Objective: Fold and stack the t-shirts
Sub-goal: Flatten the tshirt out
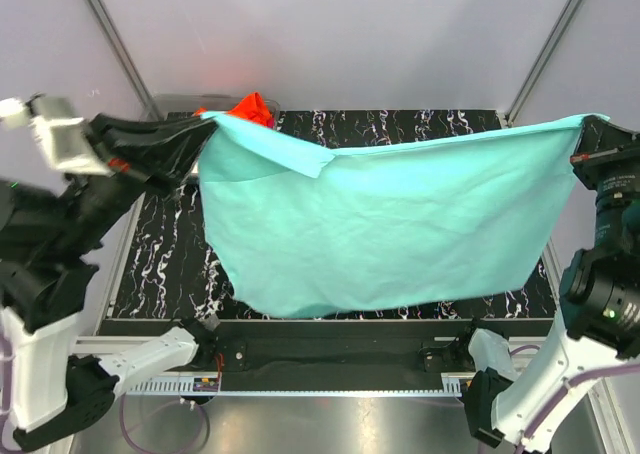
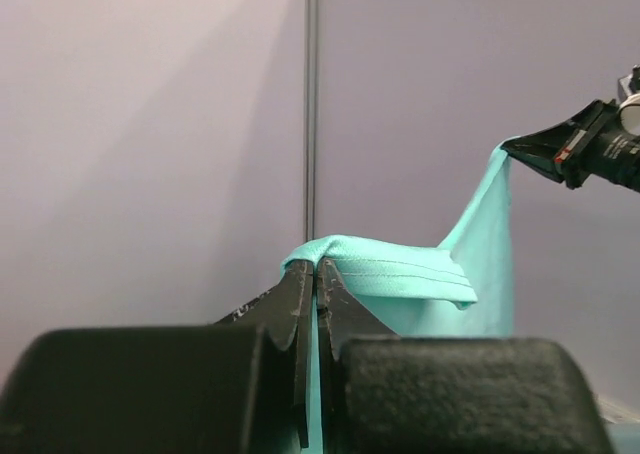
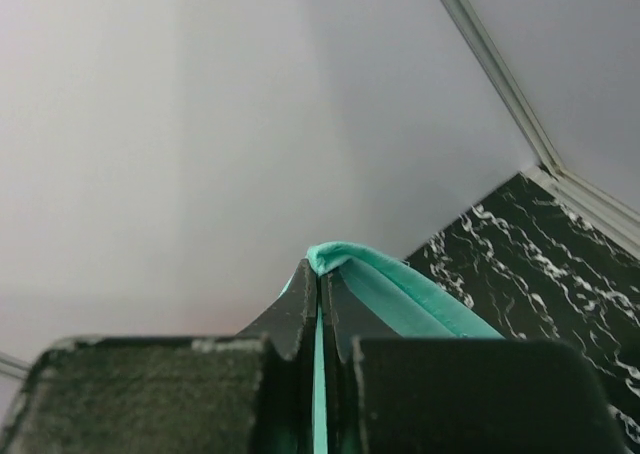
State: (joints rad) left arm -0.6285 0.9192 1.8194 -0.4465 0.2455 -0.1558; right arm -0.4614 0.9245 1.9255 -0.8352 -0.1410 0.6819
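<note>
The turquoise-teal t-shirt (image 1: 380, 224) hangs spread in the air above the black marbled table (image 1: 160, 264), held at its two upper corners. My left gripper (image 1: 203, 124) is shut on its left corner; the left wrist view shows the jaws pinching the teal hem (image 2: 385, 274) at the gripper (image 2: 317, 266). My right gripper (image 1: 585, 124) is shut on the right corner; in the right wrist view the teal cloth (image 3: 400, 294) is pinched at the gripper (image 3: 321, 270). A bit of bright orange-red shirt (image 1: 251, 107) shows at the table's back left. The cream-white and magenta shirts are out of view.
Grey enclosure walls with metal struts (image 1: 115, 44) surround the table. The table's far corner shows in the right wrist view (image 3: 550, 264). The right gripper shows in the left wrist view (image 2: 575, 149) at the far right.
</note>
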